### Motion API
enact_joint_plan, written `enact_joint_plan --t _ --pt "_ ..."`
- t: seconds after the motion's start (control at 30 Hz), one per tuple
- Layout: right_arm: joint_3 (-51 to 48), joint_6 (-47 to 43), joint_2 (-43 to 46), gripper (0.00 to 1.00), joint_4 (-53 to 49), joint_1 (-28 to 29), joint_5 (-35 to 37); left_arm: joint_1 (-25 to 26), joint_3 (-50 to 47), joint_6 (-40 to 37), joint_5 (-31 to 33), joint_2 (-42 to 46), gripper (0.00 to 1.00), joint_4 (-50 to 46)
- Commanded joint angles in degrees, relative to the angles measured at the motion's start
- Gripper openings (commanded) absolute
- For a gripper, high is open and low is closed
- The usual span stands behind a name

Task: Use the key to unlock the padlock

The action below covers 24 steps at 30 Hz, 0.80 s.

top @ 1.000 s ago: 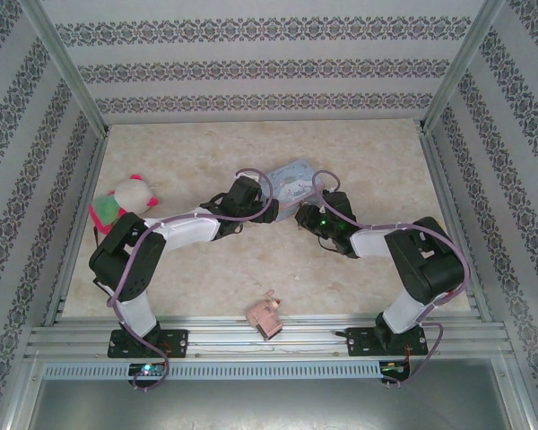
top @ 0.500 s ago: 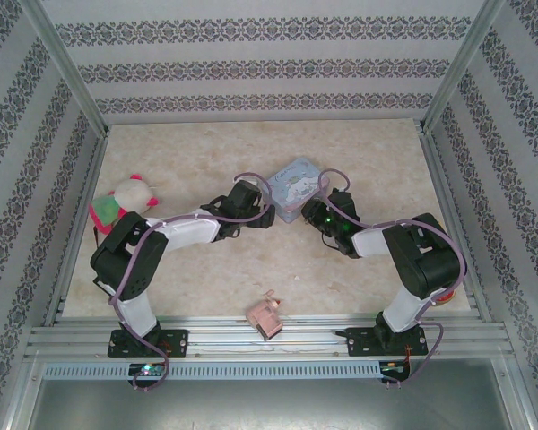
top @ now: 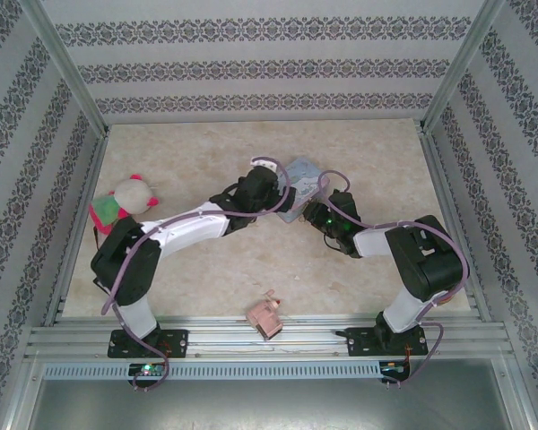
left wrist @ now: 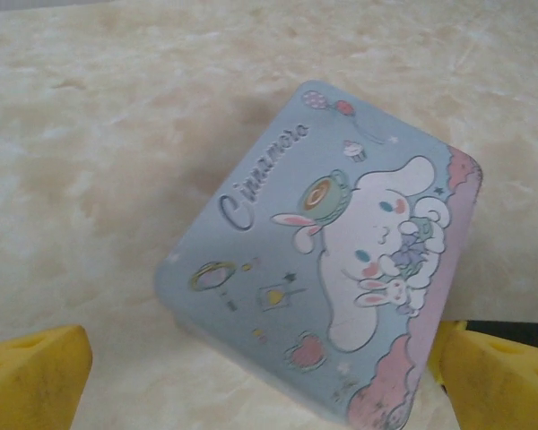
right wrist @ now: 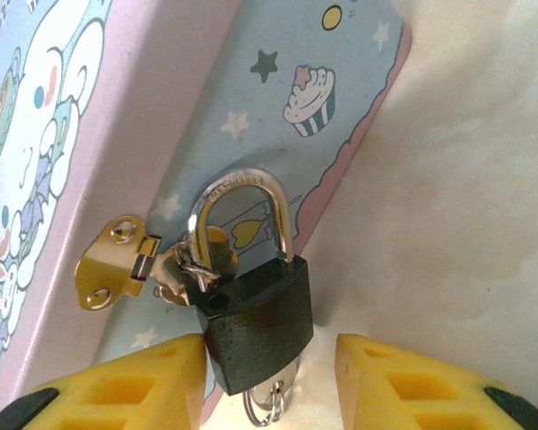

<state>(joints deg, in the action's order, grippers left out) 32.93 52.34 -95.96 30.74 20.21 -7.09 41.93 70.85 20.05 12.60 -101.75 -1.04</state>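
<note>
Our right gripper (right wrist: 269,358), jaws apart, straddles the black padlock (right wrist: 255,327), a key (right wrist: 267,405) in its base. The padlock hangs from the gold hasp (right wrist: 117,264) on the blue tin (right wrist: 278,90). Beyond, our left gripper (left wrist: 264,367) gapes wide over the lid (left wrist: 323,251).

Black padlock (right wrist: 255,327) hangs through brass hasp (right wrist: 117,264), key (right wrist: 267,401) at its base.

The left arm (top: 175,235) and the right arm (top: 411,255) each reach forward from the base and bend inward, so their wrists meet at the blue tin (top: 303,177). The left gripper (left wrist: 267,376) looks down on the tin's lid, jaws spread wide. The right gripper (right wrist: 269,383) sits low against the tin's right side, its yellow fingers (right wrist: 117,390) parted.
</note>
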Motion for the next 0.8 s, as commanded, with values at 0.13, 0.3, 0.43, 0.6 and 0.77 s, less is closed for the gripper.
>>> enact_joint_plan --t 0.13,0.3,0.43,0.6,0.77 --pt "0.5 -2.8 2.9 0.49 -4.0 -0.9 0.1 1.9 8.0 -6.5 3.9 -9.1 0.99 -11.3" --pt "1.2 -4.7 4.1 0.5 -8.2 -0.9 0.5 1.9 7.4 -7.7 4.9 -10.3 0.99 -13.6" --pt "1.9 -5.6 4.8 0.52 -10.4 -0.6 0.2 1.8 5.9 -8.8 8.7 -10.5 0.99 -15.3" --pt "2.6 -5.2 5.8 0.56 -10.3 0.5 -0.2 1.2 4.2 -8.8 9.4 -10.0 0.99 -15.8" --pt "4.4 -4.9 5.3 0.57 -10.1 2.0 -0.2 1.1 3.6 -8.2 8.0 -9.9 0.99 -15.0"
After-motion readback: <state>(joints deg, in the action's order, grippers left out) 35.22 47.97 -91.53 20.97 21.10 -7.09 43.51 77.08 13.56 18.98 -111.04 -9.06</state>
